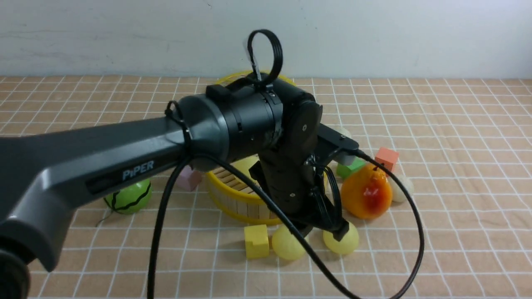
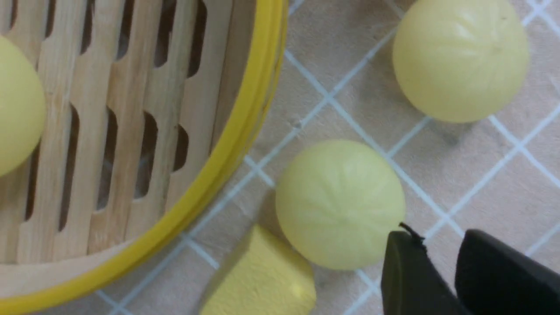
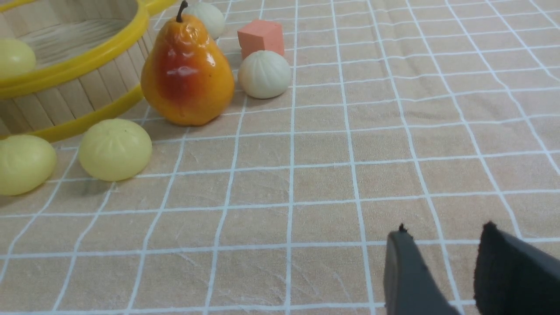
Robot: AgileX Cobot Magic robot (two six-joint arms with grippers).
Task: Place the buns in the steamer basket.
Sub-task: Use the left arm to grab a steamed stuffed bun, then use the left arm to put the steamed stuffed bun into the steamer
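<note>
Five buns: one yellow bun [image 2: 17,105] on the basket [image 2: 245,144] floor; two outer buns [image 2: 340,203] on the cloth [image 3: 393,153] just outside its rim; two white buns [image 3: 264,73] near the pear [image 3: 188,74]
Left gripper [image 2: 437,234]: narrow gap, empty, just beside an outer bun
Right gripper [image 3: 444,229]: narrow gap, empty, over bare cloth
Tight edge: yellow cube [image 2: 262,284] just beside that bun
Open room: cloth right of the pear
Front view only: striped ball [image 1: 128,198]
Right wrist view only: right gripper

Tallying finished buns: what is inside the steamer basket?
One pale yellow bun lies on the slatted floor of the steamer basket. The left arm hides much of the interior from the front; wrist views show only part, so others may be hidden.
</note>
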